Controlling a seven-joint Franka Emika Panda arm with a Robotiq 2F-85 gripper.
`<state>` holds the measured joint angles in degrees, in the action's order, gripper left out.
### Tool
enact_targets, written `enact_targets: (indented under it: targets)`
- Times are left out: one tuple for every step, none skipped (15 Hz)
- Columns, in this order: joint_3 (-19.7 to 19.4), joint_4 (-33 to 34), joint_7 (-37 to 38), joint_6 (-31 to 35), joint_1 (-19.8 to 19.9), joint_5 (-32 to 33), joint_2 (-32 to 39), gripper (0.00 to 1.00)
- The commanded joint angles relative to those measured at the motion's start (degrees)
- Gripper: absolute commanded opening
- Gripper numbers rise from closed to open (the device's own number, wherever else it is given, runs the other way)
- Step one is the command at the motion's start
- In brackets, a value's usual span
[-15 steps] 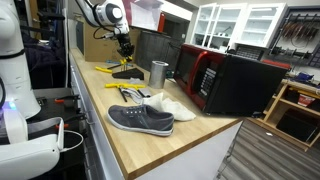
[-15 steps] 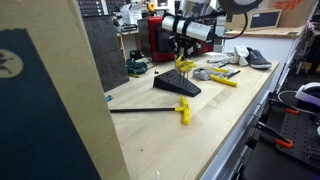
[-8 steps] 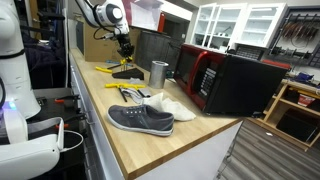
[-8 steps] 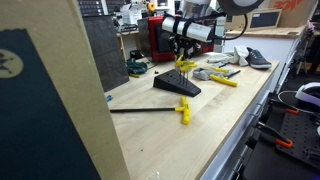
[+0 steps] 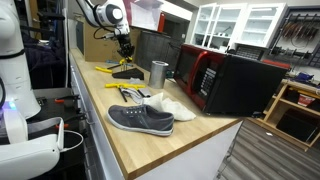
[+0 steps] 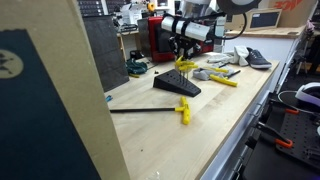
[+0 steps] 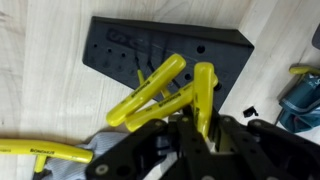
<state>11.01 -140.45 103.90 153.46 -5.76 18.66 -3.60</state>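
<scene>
My gripper point(image 7: 197, 125) is shut on a yellow-handled tool point(image 7: 203, 90), whose handle stands up between the black fingers. It hangs just above a black wedge-shaped tool holder point(image 7: 120, 50) with several holes; two more yellow handles point(image 7: 150, 85) lean out of the holder beside the held one. In both exterior views the gripper point(image 5: 125, 47) point(image 6: 183, 50) is low over the holder point(image 5: 127, 74) point(image 6: 177, 87) on the wooden bench, with the yellow tool point(image 6: 185, 65) under it.
A metal cup point(image 5: 158, 72) stands next to the holder. A grey shoe point(image 5: 140, 119) and a white cloth point(image 5: 170, 105) lie nearer the bench front. A red-and-black microwave point(image 5: 235, 82) sits behind. Loose yellow tools point(image 6: 184, 110) point(image 6: 224, 79) point(image 7: 40, 152) lie around.
</scene>
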Motion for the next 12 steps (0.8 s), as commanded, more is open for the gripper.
enact_targets:
  targets:
    - [-0.20,0.09,0.31,1.15,-0.33,-1.09,0.92,0.04]
    - [-0.20,0.11,0.60,1.04,-0.25,-0.56,0.83,0.04]
    - [-0.16,0.16,1.01,0.85,-0.13,0.35,0.74,0.04]
    - [-0.11,0.20,1.74,0.95,0.05,1.84,0.66,0.04]
    - [-0.05,0.24,2.47,1.44,0.26,3.92,0.67,0.04]
    - [0.02,0.35,3.05,1.51,0.41,6.12,0.77,0.04]
    - [0.29,0.51,3.85,1.70,0.67,8.74,1.02,0.04]
    - [0.31,0.64,4.13,1.71,0.64,10.67,1.22,0.04]
    - [0.29,0.73,4.56,1.77,0.59,12.24,1.41,0.04]
    - [0.26,0.85,4.79,1.73,0.53,13.60,1.59,0.04]
    - [0.23,0.93,4.80,1.76,0.46,14.52,1.71,0.04]
    - [0.21,1.05,4.82,1.74,0.41,15.35,1.85,0.04]
